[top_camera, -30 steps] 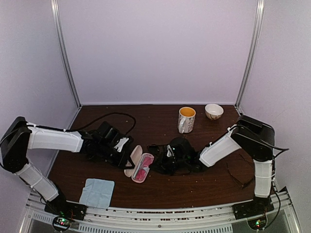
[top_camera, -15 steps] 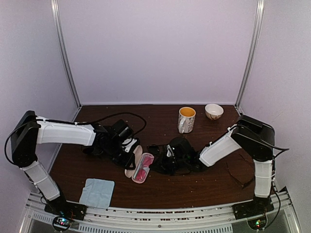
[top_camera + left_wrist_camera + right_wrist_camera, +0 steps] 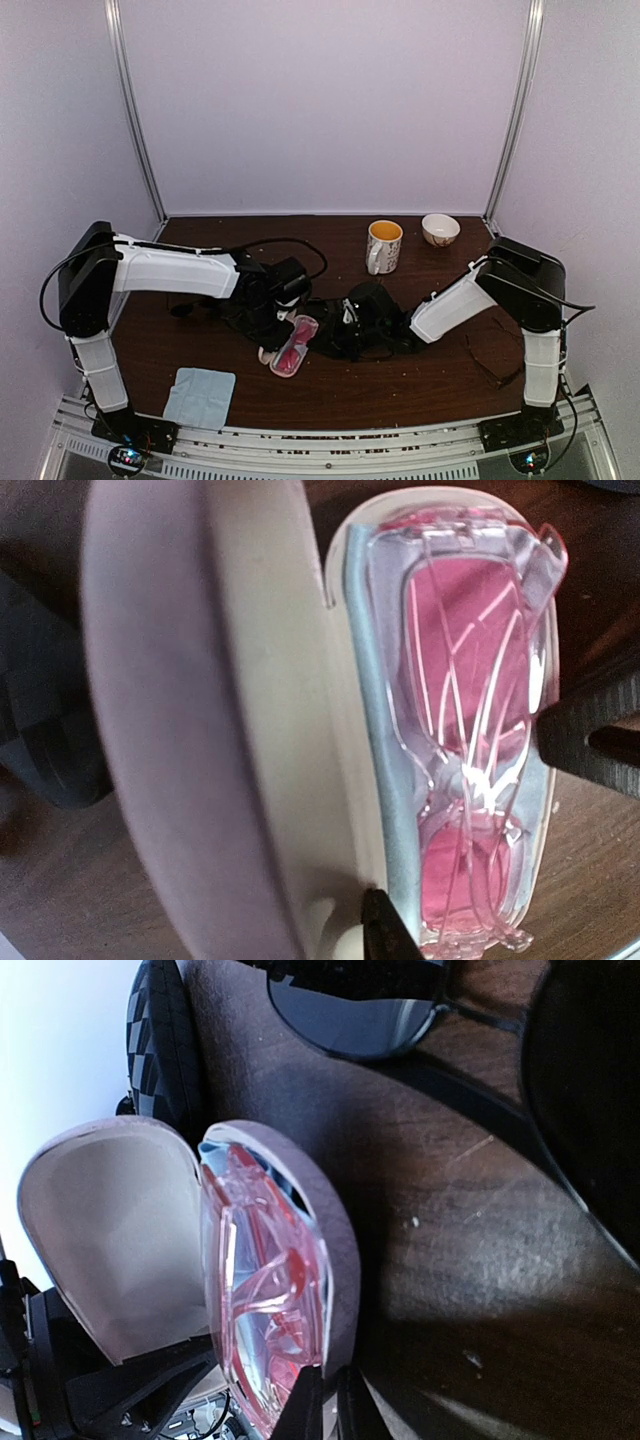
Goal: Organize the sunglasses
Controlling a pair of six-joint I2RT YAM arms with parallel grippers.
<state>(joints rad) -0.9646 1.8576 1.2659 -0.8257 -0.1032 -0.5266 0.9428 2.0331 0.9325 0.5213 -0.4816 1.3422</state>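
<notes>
Left gripper [image 3: 275, 322] first: it hangs low over the pale pink oblong hard case [image 3: 300, 780], with one dark fingertip [image 3: 385, 935] showing by the hinge; how wide its jaws stand I cannot tell, since the wrist view gives only that one tip for certain; beneath it the case lies open, lid [image 3: 170, 710] swung up on the left-edge side and tray on the right-edge side; in the tray, folded on a pale blue lining [image 3: 368, 740], sit the translucent pink-red framed sunglasses [image 3: 470, 730]; case and glasses share a long axis running roughly near edge to far edge, slightly slanted, about mid-bench and a touch toward the near edge; so the glasses lie just right of the left gripper with the lid between them, and my reading is that the coming move is a push of that lid rightward, across the long axis; the left arm is the nearer one to the lid; now the right gripper [image 3: 325, 1405], fingers drawn almost together, a sliver between, has the tray's rim pinched there, perhaps bracing it; beyond it the black sunglasses with dark lenses [image 3: 360, 1005] lie loose on the dark brown wooden bench [image 3: 420, 385] beside the case's far end, not yet put away; farther out, a white mug with a yellow inside [image 3: 384, 246] and a small cream bowl [image 3: 440, 229] toward the far right corner; a light-blue square cloth [image 3: 200, 397] by the near left corner.
</notes>
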